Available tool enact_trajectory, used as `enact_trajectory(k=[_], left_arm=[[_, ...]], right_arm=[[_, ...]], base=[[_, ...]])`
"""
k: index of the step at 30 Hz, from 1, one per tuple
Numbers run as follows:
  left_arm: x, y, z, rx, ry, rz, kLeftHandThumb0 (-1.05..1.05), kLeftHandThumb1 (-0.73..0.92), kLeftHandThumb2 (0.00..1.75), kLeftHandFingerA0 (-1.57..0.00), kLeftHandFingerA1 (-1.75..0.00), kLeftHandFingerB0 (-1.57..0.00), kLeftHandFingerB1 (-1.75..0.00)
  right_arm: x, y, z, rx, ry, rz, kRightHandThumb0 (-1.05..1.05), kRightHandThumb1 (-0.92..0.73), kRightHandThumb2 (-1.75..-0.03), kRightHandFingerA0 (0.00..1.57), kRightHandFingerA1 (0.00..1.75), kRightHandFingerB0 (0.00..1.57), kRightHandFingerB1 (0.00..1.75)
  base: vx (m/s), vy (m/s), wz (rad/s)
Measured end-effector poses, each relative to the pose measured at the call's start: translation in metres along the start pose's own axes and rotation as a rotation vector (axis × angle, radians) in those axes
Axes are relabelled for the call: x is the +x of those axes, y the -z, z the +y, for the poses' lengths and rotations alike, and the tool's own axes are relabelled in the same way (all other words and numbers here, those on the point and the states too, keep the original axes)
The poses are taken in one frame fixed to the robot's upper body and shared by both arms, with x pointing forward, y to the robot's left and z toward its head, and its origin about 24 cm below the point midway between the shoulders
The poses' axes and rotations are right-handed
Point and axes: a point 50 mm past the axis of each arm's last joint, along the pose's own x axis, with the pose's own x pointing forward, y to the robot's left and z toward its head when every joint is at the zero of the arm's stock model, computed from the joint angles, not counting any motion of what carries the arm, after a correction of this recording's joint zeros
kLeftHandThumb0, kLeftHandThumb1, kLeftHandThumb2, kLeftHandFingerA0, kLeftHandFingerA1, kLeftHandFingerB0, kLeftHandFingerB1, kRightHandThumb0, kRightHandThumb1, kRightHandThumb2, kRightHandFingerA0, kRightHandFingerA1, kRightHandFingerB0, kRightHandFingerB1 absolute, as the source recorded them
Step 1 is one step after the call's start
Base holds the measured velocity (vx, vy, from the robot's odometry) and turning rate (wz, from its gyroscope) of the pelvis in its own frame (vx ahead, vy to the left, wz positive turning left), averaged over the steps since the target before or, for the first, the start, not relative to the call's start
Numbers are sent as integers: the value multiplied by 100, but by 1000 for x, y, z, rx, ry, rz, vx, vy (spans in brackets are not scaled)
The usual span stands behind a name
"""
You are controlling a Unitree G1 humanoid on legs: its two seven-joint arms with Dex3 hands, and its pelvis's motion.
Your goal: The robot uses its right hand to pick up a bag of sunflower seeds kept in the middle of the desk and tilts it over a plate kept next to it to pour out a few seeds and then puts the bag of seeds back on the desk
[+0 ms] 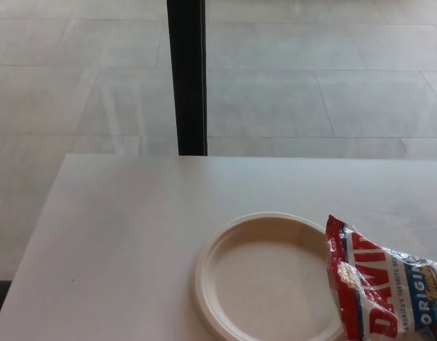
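A red, white and blue bag of sunflower seeds (381, 288) sits at the bottom right of the head view, its open red end over the right rim of a cream plate (264, 280). The bag runs off the bottom right corner of the picture, so what holds or supports it is hidden. The plate lies on the white desk (126, 227) and looks bare inside. Neither of my hands shows in the picture.
A black vertical post (187, 77) stands behind the desk's far edge, with pale tiled floor (310, 78) beyond. The desk's left edge runs diagonally down the left side of the picture.
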Motion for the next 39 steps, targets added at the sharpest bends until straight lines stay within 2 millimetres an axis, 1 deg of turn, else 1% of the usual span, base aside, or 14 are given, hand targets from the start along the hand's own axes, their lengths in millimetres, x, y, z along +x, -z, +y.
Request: enact_trajectory(k=[12,13,14,18,21,22,28,29,30,32,33,34,37,39], left_arm=[[0,1,1,-9,2,0,-44,61,80,-19,-67,-15,-55],[0,1,1,-8,2,1,-41,47,100,-21,-64,-13,-56],[0,1,0,-6,3,2,-48,57,85,-24,-67,-19,-57],[0,2,-1,19,10,13,-52,50,90,-20,-64,-17,-57],[0,2,0,26,10,13,-53,51,88,-24,-67,-14,-55],[0,1,0,28,10,12,-51,58,85,-27,-68,-16,-55],[0,1,0,34,9,13,-52,62,84,-23,-66,-14,-54],[0,1,1,26,6,13,-52,66,74,-23,-68,-14,-52],[0,1,1,25,5,14,-57,60,90,-30,-68,-18,-56],[0,2,1,34,5,18,-58,61,90,-30,-69,-16,-55],[0,2,0,39,6,20,-53,67,72,-25,-69,-14,-51],[0,2,1,35,5,20,-57,62,88,-26,-68,-14,-55],[0,2,1,30,4,18,-62,58,96,-21,-65,-10,-55],[-1,2,1,34,4,19,-66,61,93,-24,-66,-13,-56]], right_arm=[[13,2,-1,-133,-56,40,-36,18,-72,36,80,28,74],[14,1,-1,-142,-61,39,-36,18,-72,36,80,27,73],[14,1,0,-149,-64,35,-36,18,-72,36,81,28,74],[14,0,5,-171,-83,13,-36,17,-72,37,81,27,72],[12,0,13,-181,-107,-1,-36,17,-72,37,81,28,73],[12,-1,16,-185,-117,-9,-36,17,-72,36,80,27,72],[5,3,34,-202,-183,-19,-37,16,-74,35,80,26,72],[3,5,37,-206,-192,-15,-37,16,-74,35,80,26,72],[3,6,38,-210,-199,-12,-37,16,-74,35,80,25,72],[2,7,40,-219,-208,-9,-37,16,-73,35,80,26,72],[2,7,40,-222,-209,-9,-37,16,-73,36,80,26,72],[2,6,41,-224,-210,-11,-37,16,-74,35,80,25,71],[2,5,42,-226,-211,-17,-37,16,-73,36,81,27,72],[3,4,42,-223,-209,-22,-36,17,-73,37,81,27,73]], base=[[0,0,0],[0,0,0],[0,0,0],[0,0,0],[0,0,0],[0,0,0],[0,0,0],[0,0,0],[0,0,0],[0,0,0],[0,0,0],[0,0,0],[0,0,0],[0,0,0]])
